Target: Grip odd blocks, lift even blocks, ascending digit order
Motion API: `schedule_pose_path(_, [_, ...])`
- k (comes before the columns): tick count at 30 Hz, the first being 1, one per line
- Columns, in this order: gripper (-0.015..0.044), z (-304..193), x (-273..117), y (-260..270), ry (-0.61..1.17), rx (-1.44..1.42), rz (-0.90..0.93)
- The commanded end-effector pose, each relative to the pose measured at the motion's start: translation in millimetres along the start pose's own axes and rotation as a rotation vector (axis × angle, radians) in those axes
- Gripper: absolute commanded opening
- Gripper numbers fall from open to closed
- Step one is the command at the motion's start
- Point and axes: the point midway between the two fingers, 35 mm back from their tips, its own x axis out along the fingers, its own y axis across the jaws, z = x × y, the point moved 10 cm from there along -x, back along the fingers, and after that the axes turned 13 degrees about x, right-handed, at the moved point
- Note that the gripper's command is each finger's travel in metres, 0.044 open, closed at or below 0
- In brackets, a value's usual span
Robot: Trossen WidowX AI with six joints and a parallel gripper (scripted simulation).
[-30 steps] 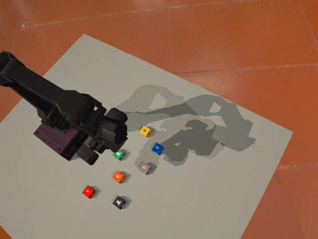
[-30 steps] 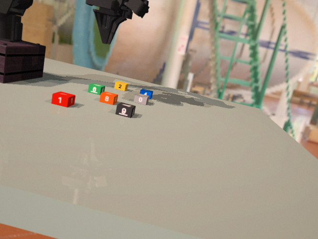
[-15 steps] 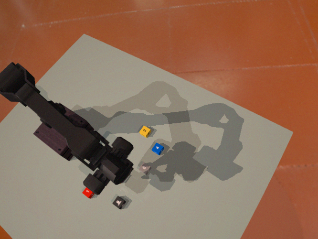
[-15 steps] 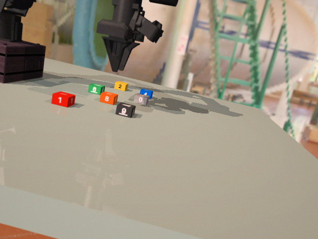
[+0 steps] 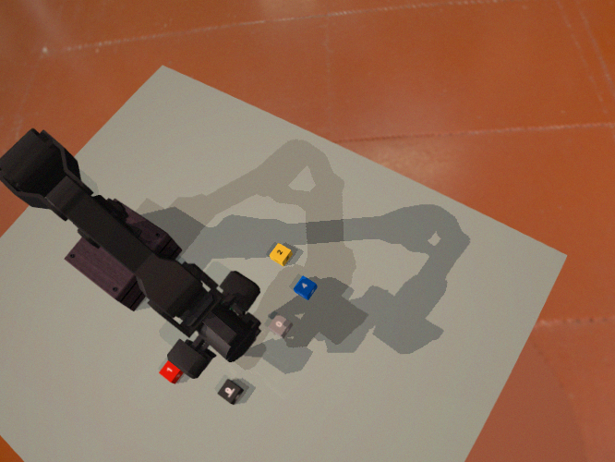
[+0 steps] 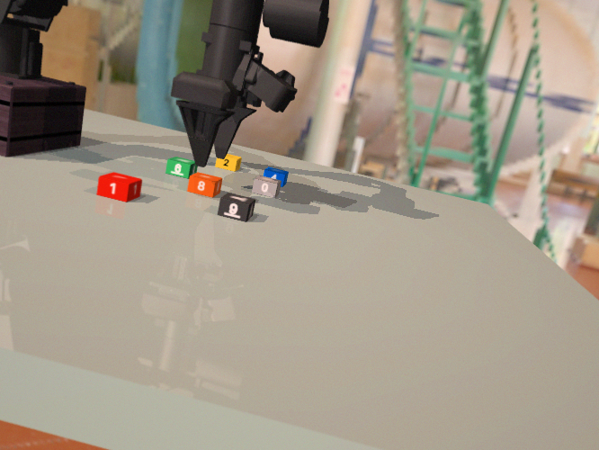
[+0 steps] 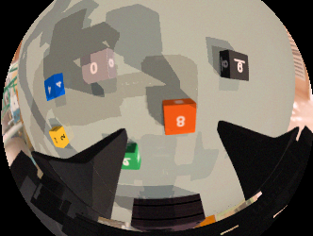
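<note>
Block (image 6: 204,184) (image 7: 179,117), orange w/ white 8, near open claw (image 6: 210,161) (image 7: 174,129).
</note>
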Motion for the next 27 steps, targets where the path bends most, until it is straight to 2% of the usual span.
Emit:
schedule_pose_path(1, [0.0400, -0.3, 7.3, 0.0, 0.005, -0.005, 0.001])
schedule_pose_path(16, [0.0400, -1.0, 28.4, 0.0, 0.004, -0.005, 0.000])
schedule_pose_path(27, [0.0120, -1.0, 28.4, 0.0, 0.004, -0.005, 0.000])
